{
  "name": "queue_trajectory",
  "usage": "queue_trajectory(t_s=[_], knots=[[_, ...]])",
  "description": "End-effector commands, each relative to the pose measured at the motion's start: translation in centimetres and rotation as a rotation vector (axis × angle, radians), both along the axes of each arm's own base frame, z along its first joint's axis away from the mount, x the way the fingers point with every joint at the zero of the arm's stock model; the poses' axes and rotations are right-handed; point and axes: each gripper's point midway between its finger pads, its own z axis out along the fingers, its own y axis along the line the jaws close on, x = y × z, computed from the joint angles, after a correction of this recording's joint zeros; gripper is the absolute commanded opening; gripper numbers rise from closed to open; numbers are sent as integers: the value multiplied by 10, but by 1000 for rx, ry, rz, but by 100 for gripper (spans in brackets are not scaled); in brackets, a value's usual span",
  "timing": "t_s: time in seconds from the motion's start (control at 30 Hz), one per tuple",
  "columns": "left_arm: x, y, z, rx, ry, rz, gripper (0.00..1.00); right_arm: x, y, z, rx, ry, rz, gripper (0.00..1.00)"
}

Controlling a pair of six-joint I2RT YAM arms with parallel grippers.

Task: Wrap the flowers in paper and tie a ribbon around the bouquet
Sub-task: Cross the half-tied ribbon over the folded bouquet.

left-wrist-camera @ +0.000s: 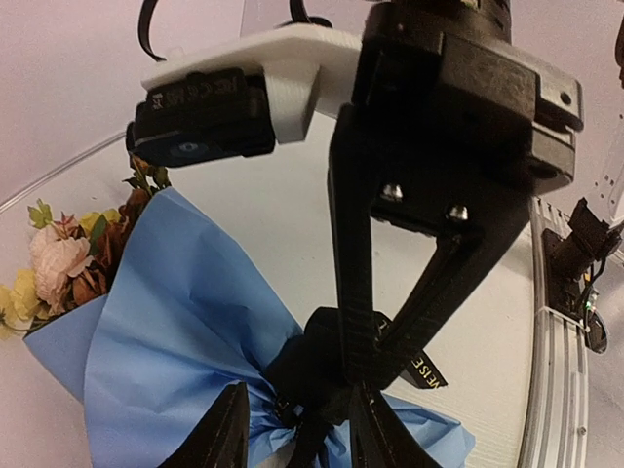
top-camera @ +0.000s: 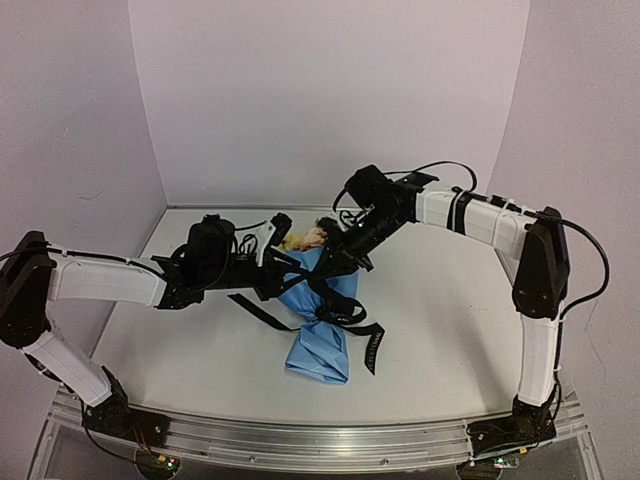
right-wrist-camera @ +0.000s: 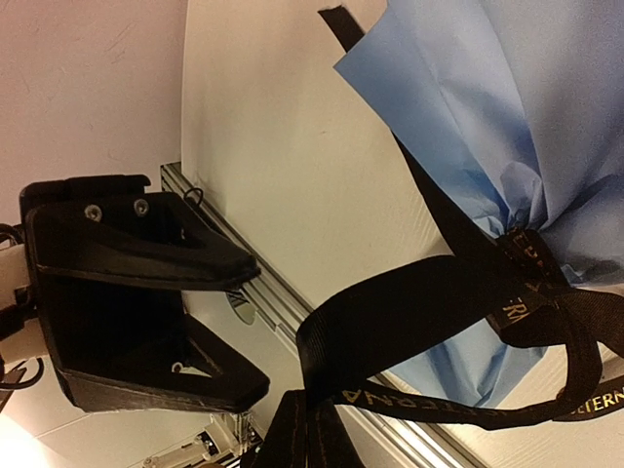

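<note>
Bouquet (top-camera: pixel 318 348) on table (top-camera: pixel 450 330) — ribbon (right-wrist-camera: pixel 390 312) around waist

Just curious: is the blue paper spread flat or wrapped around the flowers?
Wrapped: the paper forms a cone cinched by ribbon, flowers poking out.

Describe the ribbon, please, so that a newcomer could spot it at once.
On the table lies a blue paper bouquet. Around its narrow waist runs the ribbon, tails trailing onto the table. It is the only black band with pale lettering.
</note>
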Motion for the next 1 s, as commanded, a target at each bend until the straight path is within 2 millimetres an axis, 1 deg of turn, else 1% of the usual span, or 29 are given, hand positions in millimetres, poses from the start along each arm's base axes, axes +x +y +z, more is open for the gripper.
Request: queue_trajectory(t_s=[0.0,0.1,0.2,0.37,0.53,0.67,0.77,0.8,0.87,0.97], knots=[[-8,-6,4,-13,4,-68,37,5,-5,21,7,-60,-44,0],[-17,-6,0,-20,36,-100,40,9,-5,15,-14,-52,-69,0],[-17,-7,-6,-32,61,-102,42,11,-2,13,-21,-59,-76,0],[-14,-17,-13,-40,103,-119,42,15,1,11,-30,-65,-98,0],[-7,-24,-12,-71,103,-110,43,14,8,9,-27,-59,-103,0],[-4,-27,-1,-129,90,-107,43,12,12,5,-32,-53,-102,0],[-4,-26,2,-150,92,-101,43,11,13,3,-36,-54,-102,0],[-4,-25,3,-160,91,-96,42,10,13,1,-40,-54,-102,0],[-5,-26,1,-160,100,-99,37,10,13,1,-40,-55,-101,0],[-5,-28,-5,-140,125,-105,22,9,13,0,-43,-56,-100,0]])
